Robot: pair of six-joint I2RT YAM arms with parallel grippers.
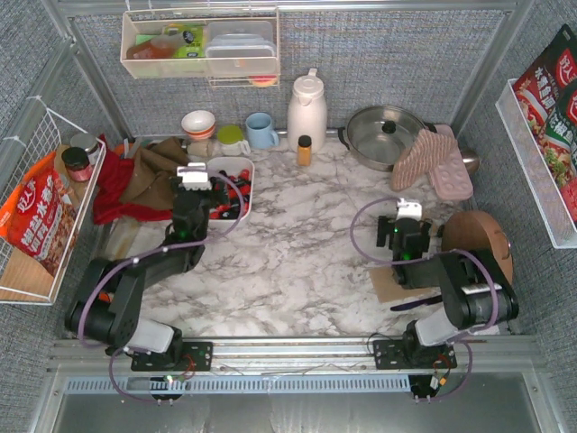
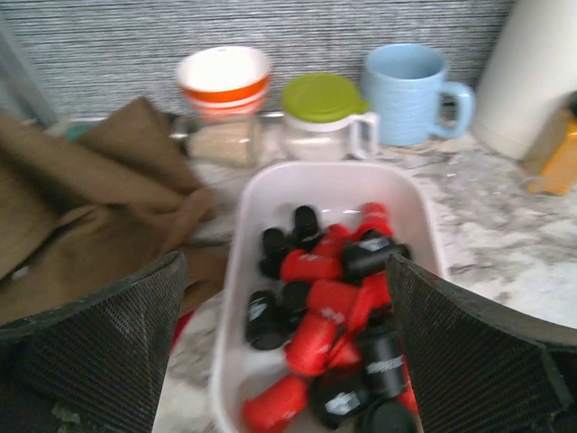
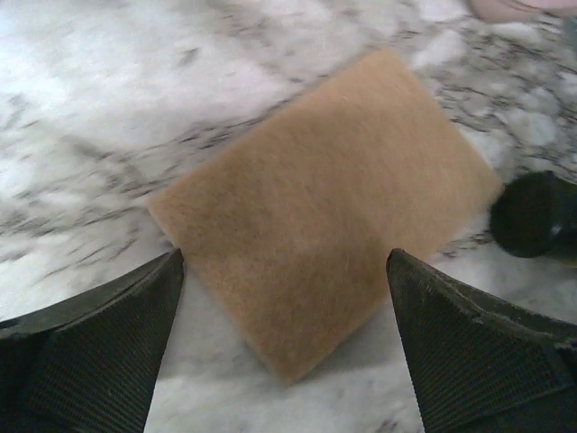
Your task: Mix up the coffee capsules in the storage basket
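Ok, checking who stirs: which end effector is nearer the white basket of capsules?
Left. The left end effector is right at the basket, open; the right end effector is across the table, over a tan mat.

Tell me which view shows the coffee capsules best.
Left wrist: the coffee capsules sit close up, red and black easy to tell apart in the white basket. Top view shows them small, partly behind the left arm. Right wrist shows none.

White storage basket (image 2: 270, 194) on marble, red and black coffee capsules (image 2: 329, 320) jumbled inside — seemingly mixed
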